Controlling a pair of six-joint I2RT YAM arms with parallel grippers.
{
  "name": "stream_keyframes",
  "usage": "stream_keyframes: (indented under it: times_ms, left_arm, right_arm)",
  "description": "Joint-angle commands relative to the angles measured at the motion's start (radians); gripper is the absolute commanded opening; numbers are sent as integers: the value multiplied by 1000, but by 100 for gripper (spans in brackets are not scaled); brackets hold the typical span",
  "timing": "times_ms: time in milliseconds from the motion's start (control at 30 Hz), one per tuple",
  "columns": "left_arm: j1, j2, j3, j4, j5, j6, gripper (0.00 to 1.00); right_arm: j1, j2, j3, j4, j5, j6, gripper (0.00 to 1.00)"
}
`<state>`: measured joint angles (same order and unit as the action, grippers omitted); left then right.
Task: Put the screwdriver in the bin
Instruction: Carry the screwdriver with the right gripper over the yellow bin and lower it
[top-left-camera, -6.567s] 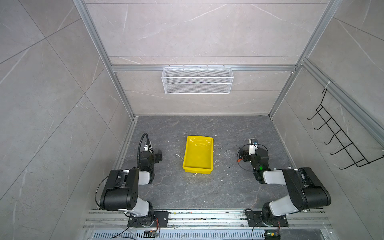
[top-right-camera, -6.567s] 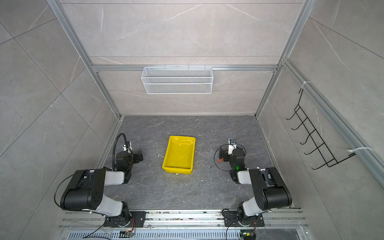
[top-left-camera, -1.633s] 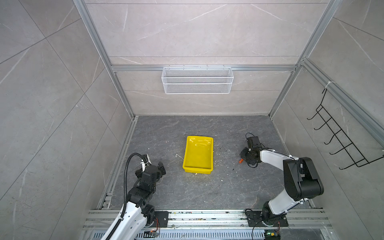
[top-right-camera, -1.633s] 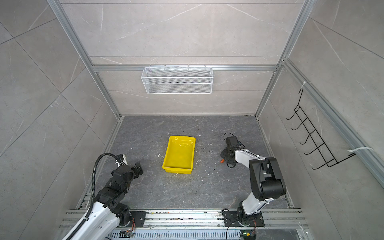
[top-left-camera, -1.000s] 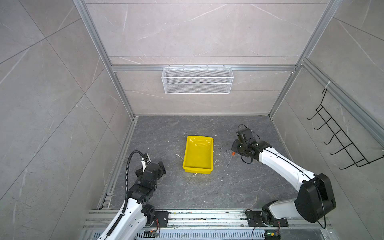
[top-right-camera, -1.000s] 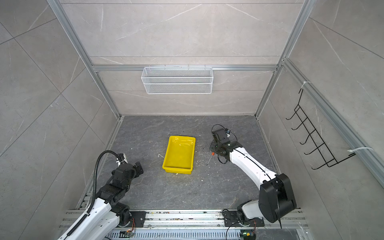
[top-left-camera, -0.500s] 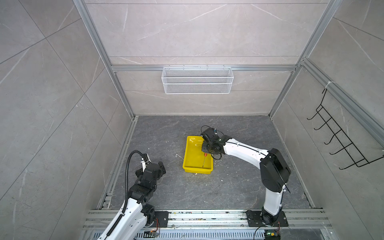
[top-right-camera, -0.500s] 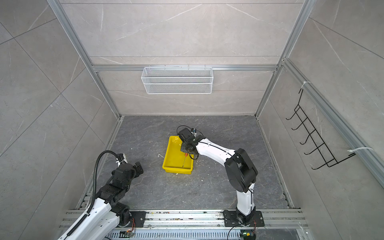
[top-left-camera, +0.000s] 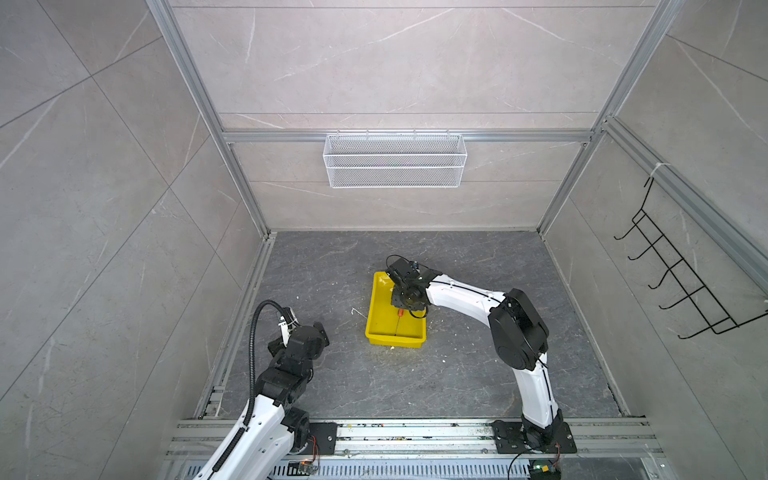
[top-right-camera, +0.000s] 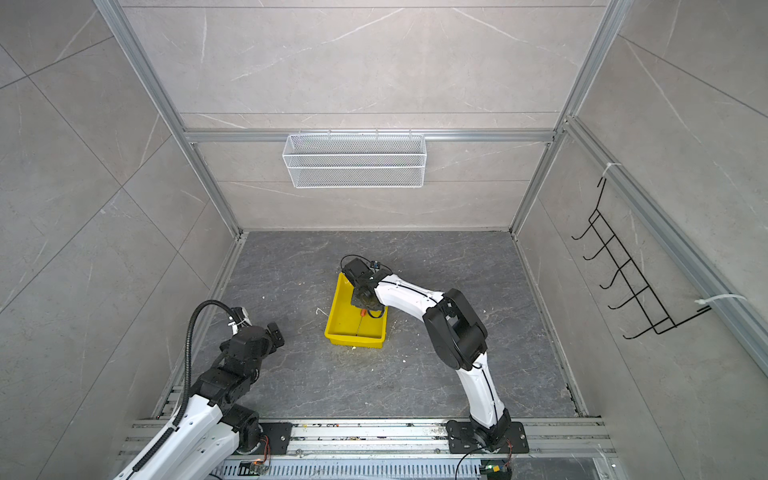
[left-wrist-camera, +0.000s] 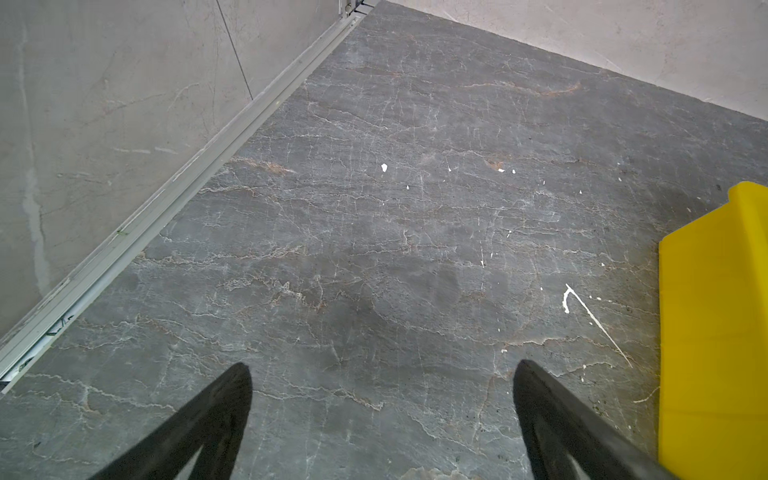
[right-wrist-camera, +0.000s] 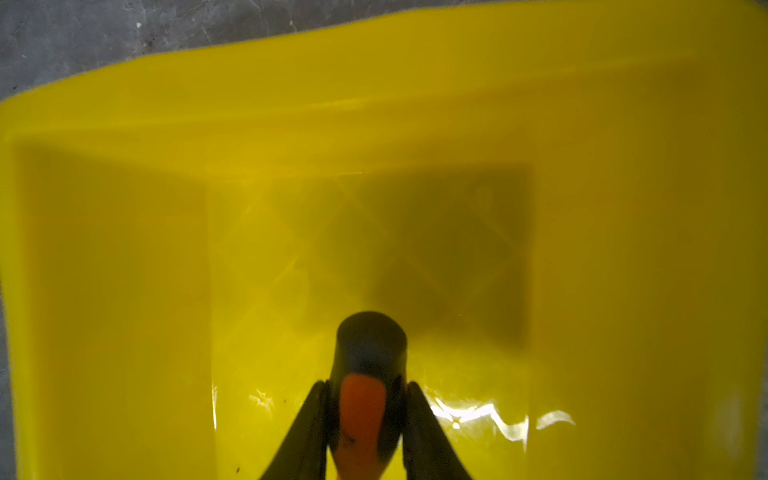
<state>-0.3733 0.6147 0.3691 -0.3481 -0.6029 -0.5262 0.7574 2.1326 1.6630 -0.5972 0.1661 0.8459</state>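
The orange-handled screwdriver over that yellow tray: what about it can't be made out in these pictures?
Right wrist view: the orange-handled screwdriver is blurred; its black collar hides everything beyond.
Both top views: the thin metal shaft is too small to show whether it touches the shallow yellow plastic bin.
Also there, the black wrist hides the right gripper.

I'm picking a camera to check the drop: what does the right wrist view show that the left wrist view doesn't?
Right wrist only: the screwdriver clamped in the right gripper, over the inside of the bin. Left wrist only: the open left gripper and a wall rail. Both: the yellow bin, seen from outside by the left wrist, and grey floor.
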Motion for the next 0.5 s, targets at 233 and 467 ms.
stream_keyframes:
  times_ms: [233, 467]
  left_arm:
    - [1, 11, 40, -7, -32, -11, 100]
    - [2, -10, 33, -6, -26, -11, 100]
  right_arm:
    - [15, 182, 289, -171, -22, -10, 32]
    - [25, 262, 477, -302, 9, -21, 39]
